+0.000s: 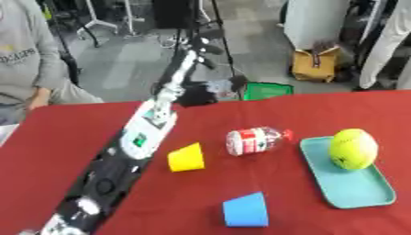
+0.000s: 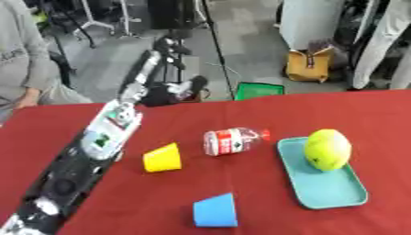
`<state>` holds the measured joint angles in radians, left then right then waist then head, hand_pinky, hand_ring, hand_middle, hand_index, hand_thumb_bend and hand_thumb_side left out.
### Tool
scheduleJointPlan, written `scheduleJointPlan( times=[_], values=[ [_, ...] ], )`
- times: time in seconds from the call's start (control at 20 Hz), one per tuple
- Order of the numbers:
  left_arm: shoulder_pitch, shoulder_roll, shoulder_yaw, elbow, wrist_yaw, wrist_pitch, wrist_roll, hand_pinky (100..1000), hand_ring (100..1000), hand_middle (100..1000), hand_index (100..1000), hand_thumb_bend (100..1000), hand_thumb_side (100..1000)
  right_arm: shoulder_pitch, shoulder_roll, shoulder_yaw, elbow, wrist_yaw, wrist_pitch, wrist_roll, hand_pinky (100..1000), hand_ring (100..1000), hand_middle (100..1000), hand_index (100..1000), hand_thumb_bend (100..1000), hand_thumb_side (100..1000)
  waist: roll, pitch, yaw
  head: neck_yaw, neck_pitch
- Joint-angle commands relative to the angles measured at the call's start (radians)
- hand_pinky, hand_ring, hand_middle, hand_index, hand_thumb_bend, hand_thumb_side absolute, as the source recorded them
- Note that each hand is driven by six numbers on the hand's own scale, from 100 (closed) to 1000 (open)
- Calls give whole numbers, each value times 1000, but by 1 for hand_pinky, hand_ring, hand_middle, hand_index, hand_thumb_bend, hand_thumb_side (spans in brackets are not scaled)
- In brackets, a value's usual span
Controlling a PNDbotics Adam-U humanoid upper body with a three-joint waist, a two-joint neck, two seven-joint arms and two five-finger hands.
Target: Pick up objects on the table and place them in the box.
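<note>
Bottle [image 1: 255,140], clear plastic with a red-and-white label and red cap, lies on its side on the red worktop [image 1: 72,137], between the yellow cup [image 1: 186,157] and the teal tray [image 1: 357,195] carrying a fuzzy yellow-green ball [image 1: 353,148]; a blue cup [image 1: 246,210] sits nearer than the bottle. It looks light, smooth and prone to rolling, so a grasp across the labelled middle seems best. Beyond the bottle, the left hand [image 1: 195,95] reaches past the far edge; its fingers are released, not clenched.
</note>
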<state>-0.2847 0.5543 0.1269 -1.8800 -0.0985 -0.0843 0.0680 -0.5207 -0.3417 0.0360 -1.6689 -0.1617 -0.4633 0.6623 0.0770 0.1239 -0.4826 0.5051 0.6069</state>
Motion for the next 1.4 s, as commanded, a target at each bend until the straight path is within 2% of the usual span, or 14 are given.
scheduleJointPlan(
  times=[0.05, 0.25, 0.5, 0.6, 0.85, 1.05, 1.2, 1.4],
  values=[
    [112, 33, 91, -81, 64, -6, 60, 589, 752, 846, 920, 663, 624, 3, -40, -15, 3, 17, -16, 9, 599, 623, 641, 747, 147, 464, 5, -27, 34, -48, 23],
    [234, -14, 123, -116, 80, -34, 92, 576, 741, 837, 914, 619, 660, 15, -49, -20, 10, 26, -12, 5, 598, 623, 641, 747, 148, 465, 14, -39, 66, -70, 31],
    [321, -143, 147, -120, 55, -51, 90, 547, 712, 817, 901, 528, 730, 19, -58, -22, 19, 36, -11, 4, 598, 624, 644, 746, 163, 458, 17, -47, 119, -79, 45],
    [327, -165, 151, -120, 48, -47, 98, 545, 710, 816, 897, 522, 733, 17, -66, -23, 22, 38, -15, 2, 598, 624, 644, 747, 165, 458, 16, -45, 133, -86, 46],
    [315, -197, 148, -120, 42, -40, 107, 537, 703, 810, 884, 508, 739, 3, -98, -33, 23, 48, -30, -15, 599, 625, 644, 747, 170, 456, 17, -25, 202, -110, 35],
    [285, -204, 147, -120, 35, -52, 111, 537, 700, 805, 876, 515, 724, -11, -109, -34, 21, 54, -41, -25, 601, 626, 645, 748, 172, 455, 4, -4, 267, -130, 22],
    [268, -210, 146, -120, 31, -53, 109, 535, 699, 804, 871, 518, 734, -24, -109, -34, 25, 58, -49, -29, 603, 628, 647, 749, 173, 454, -11, 9, 284, -138, 12],
    [248, -218, 140, -120, 28, -53, 91, 536, 699, 804, 870, 526, 733, -28, -106, -37, 32, 61, -62, -35, 604, 629, 649, 750, 175, 453, -34, 14, 286, -151, 7]
  ],
)
